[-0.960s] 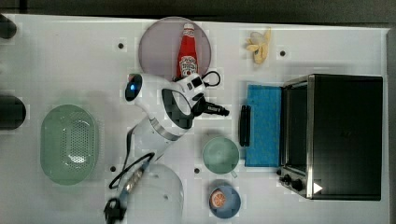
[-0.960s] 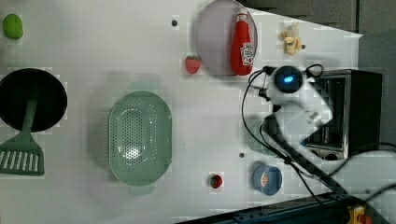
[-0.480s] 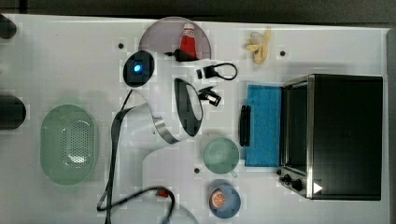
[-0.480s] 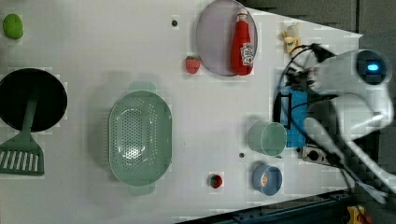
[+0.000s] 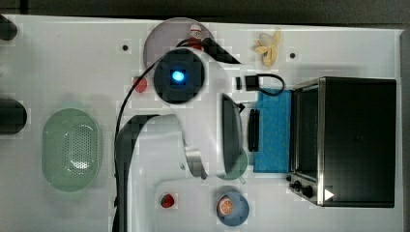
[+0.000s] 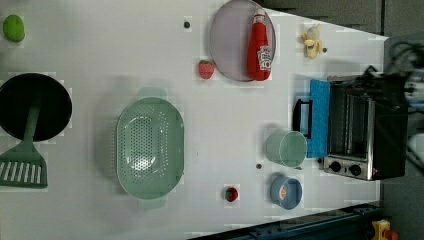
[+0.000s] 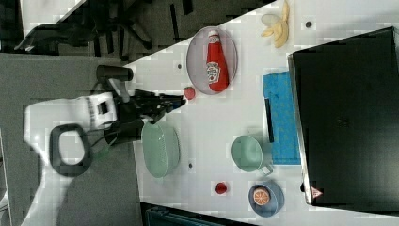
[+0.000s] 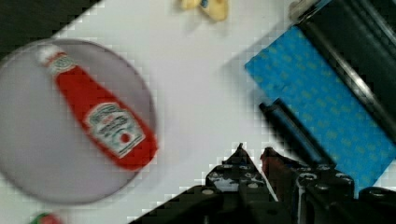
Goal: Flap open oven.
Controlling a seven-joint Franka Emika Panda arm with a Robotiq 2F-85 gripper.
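The oven (image 5: pixel 358 140) is a black box at the top view's right, with small knobs (image 5: pixel 300 186) on its silver front. Its blue-tinted glass door (image 5: pixel 273 130) lies flapped down flat on the table, with the dark bar handle (image 5: pixel 254 130) at its free edge. The left view shows the oven (image 6: pixel 385 135) with its lowered door (image 6: pixel 318 117). In the wrist view my gripper (image 8: pixel 253 156) hangs high above the table, just off the door handle (image 8: pixel 289 130). Its fingers stand a narrow gap apart with nothing between them. In the right view the gripper (image 7: pixel 176 100) sits well away from the oven (image 7: pixel 348 117).
A ketchup bottle (image 6: pixel 260 47) lies on a grey plate (image 6: pixel 230 40), with a strawberry (image 6: pixel 205 69) beside it. A banana peel (image 5: pixel 268 48) lies at the back. Near the door stand a green cup (image 6: pixel 285 148) and a blue bowl (image 6: pixel 286 191). Farther off are a green colander (image 6: pixel 149 145) and a black pan (image 6: pixel 32 107).
The hand has pulled away from the door handle and risen, and the arm has swung over the plate area. The door lies open throughout.
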